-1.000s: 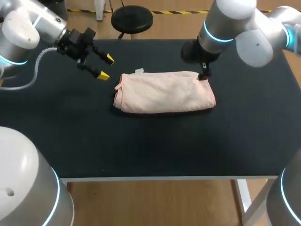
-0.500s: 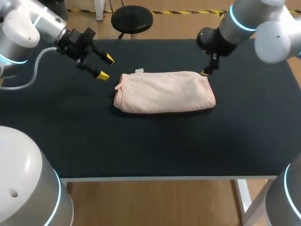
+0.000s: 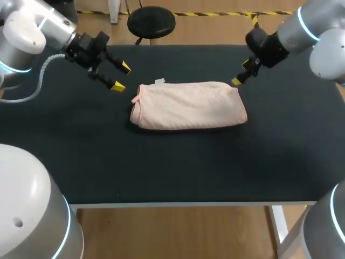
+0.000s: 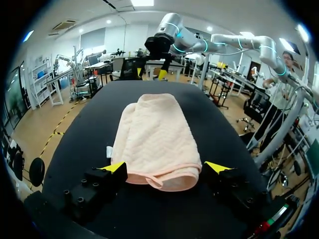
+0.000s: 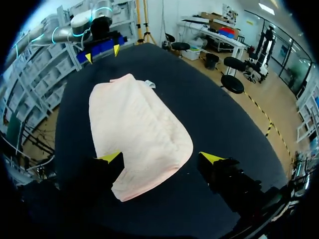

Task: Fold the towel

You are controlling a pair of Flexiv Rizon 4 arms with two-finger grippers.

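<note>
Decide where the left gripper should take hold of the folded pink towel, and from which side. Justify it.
Probably the short hemmed end of the pink towel, coming from the robot's left. The towel lies flat as a long strip, and that end's layered edges face the open left gripper, which hovers just beyond it.

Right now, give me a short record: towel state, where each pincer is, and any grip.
towel: pink, folded into a flat bundle, lying mid table
left pincer: open, empty, off the towel's left end, apart from it
right pincer: open, empty, by the towel's far right corner
grip: none on the towel
</note>
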